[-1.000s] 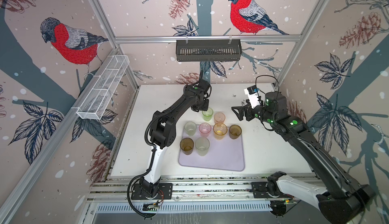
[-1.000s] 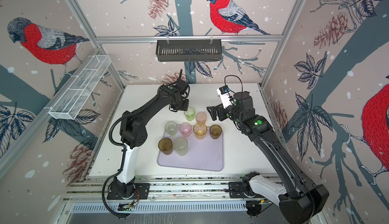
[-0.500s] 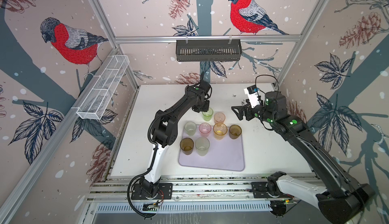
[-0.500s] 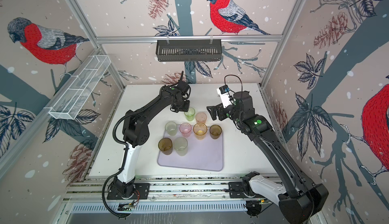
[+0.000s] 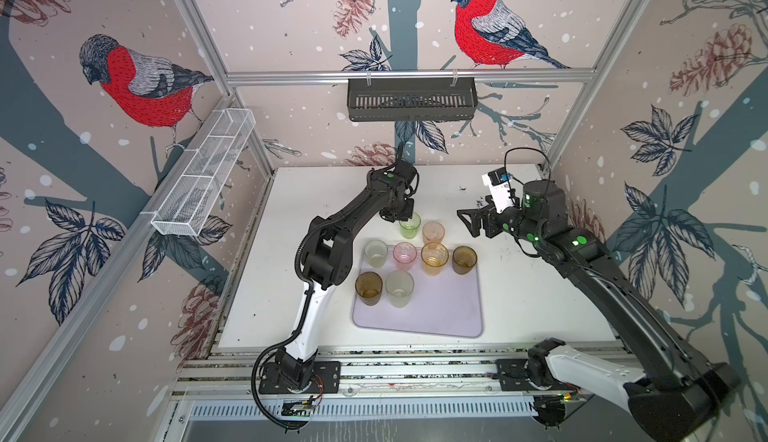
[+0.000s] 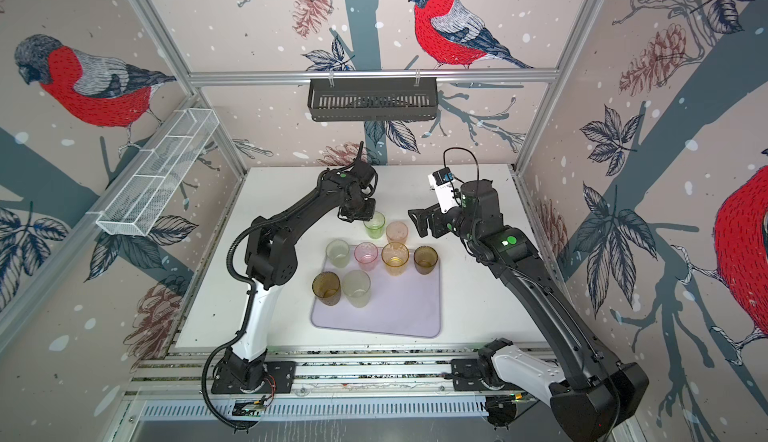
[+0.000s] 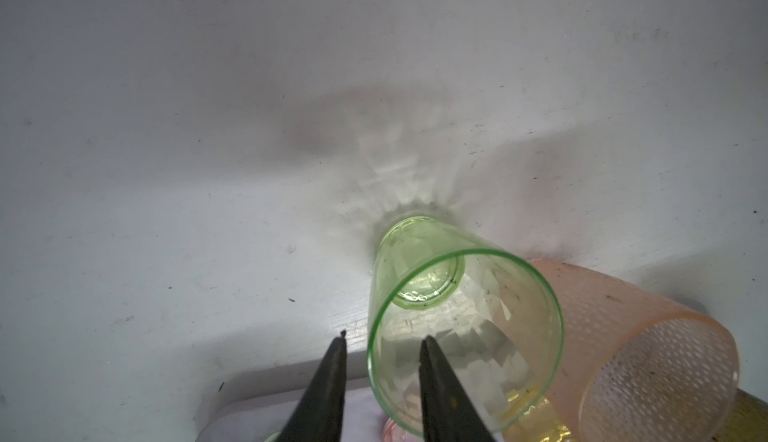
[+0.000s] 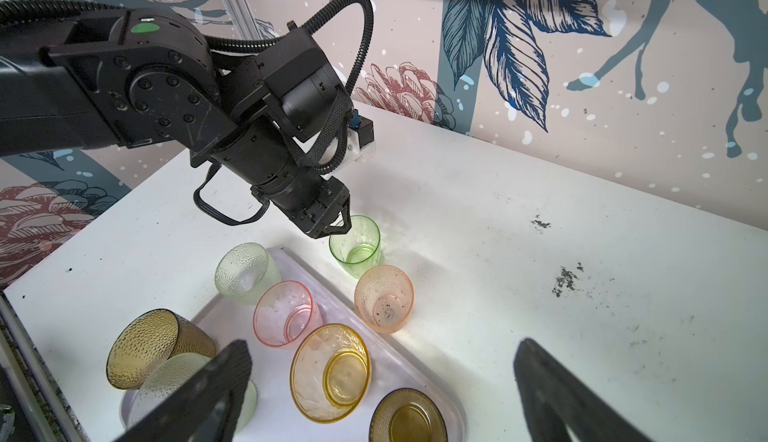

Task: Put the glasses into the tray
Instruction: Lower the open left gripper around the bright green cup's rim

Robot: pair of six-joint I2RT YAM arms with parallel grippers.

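The bright green glass (image 7: 465,328) stands on the tabletop (image 5: 519,294) just beyond the tray (image 5: 449,315), beside the peach glass (image 5: 433,231). The left claw (image 7: 384,335) straddles its rim, narrowly parted and not clamped, which only the left wrist view shows. Neither glass has shifted since a second ago. The right claw (image 8: 384,347) gapes wide, empty.

A: Where is the tray (image 5: 444,311)?
B: On the bench (image 5: 540,294), front centre. Four glasses (image 5: 434,255) line its back edge; two more glasses (image 5: 399,288) stand before them, at the left.
A: Outside it?
B: A pair of glasses (image 5: 433,232) on the bench just behind the tray, side by side. The leftmost glass (image 5: 376,253) of the row may straddle the rim; hard to tell.
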